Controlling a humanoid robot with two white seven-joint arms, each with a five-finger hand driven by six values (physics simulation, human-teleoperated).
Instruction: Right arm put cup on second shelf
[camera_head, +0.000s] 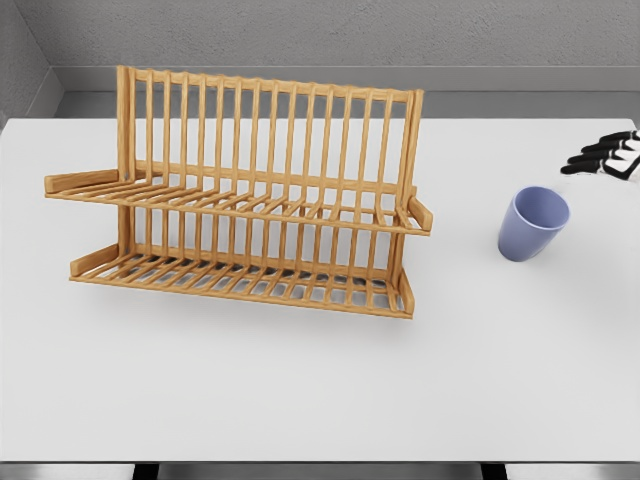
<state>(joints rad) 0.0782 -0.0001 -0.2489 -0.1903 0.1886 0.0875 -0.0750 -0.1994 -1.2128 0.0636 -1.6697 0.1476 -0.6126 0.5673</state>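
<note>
My right hand (607, 156) sits at the desk's (300, 390) far right edge, fingers spread, holding nothing. Cup (533, 223) stands upright near it, right of the rack (240, 200). Approach step, I reckon; next I need to wrap the cup. No labels or writing visible.

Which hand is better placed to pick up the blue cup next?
The right hand: it shows at the right edge, just beyond the blue cup, fingers spread toward it. The left hand is out of view.
</note>
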